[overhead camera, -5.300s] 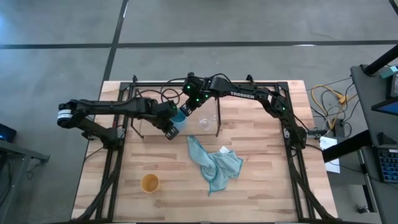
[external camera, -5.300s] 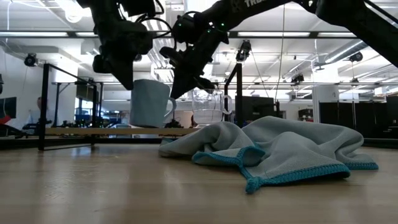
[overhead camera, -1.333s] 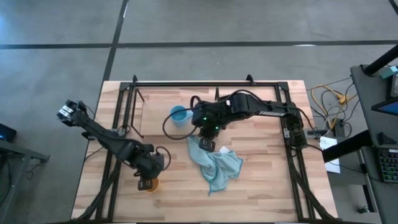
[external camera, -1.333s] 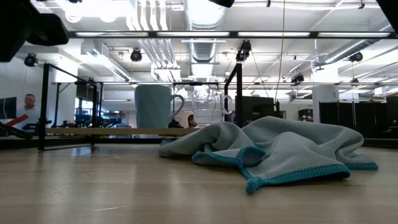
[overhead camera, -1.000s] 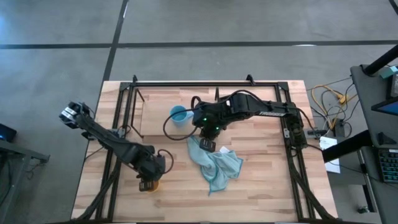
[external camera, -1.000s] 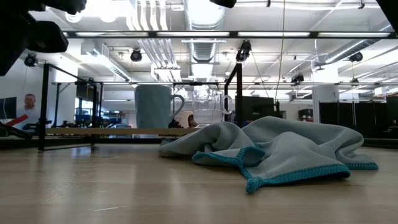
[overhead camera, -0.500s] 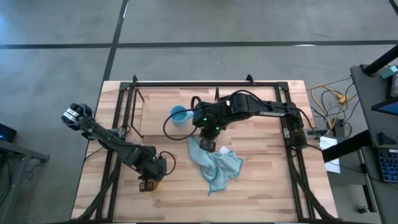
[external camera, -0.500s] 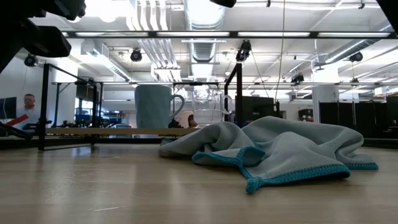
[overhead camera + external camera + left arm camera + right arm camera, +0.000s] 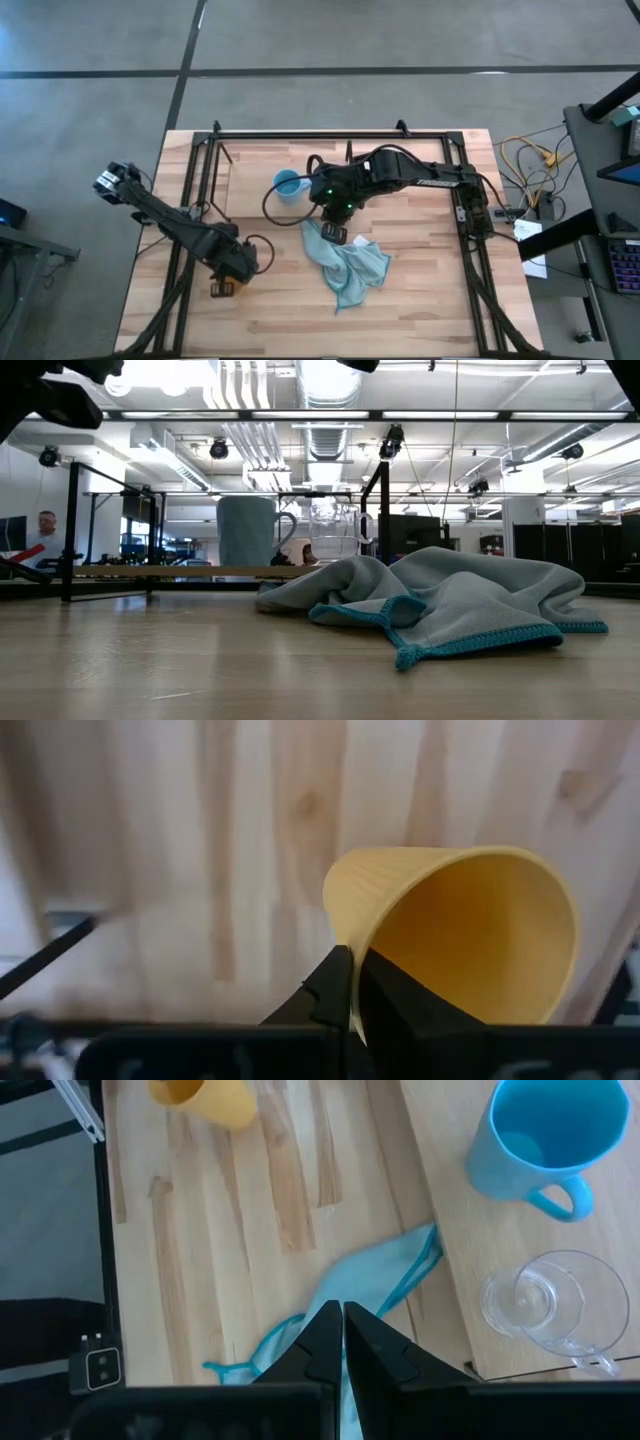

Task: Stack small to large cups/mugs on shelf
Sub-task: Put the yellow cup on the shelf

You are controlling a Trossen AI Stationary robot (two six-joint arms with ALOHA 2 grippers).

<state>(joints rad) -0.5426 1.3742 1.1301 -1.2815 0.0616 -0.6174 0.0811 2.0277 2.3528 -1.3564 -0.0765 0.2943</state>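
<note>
From above, the left end effector [image 9: 222, 288] sits low at the butcher-block bench's [image 9: 420, 320] near-left, clamped on the ribbed yellow-orange plastic cup [image 9: 219, 289]; the right end effector [image 9: 337, 233] hangs closed and empty over the crumpled teal cloth [image 9: 345, 262].

At bench height, the smooth light blue ceramic mug [image 9: 246, 531] and small clear glass cup [image 9: 334, 533] stand on the low wooden shelf [image 9: 190, 571].

The left wrist camera shows the cup [image 9: 470, 930] tipped and pinched at its rim, thin-walled, tapered. It likely needs a steady, level carry.

The right wrist camera finds mug [image 9: 556, 1135] beside glass [image 9: 548, 1305].
</note>
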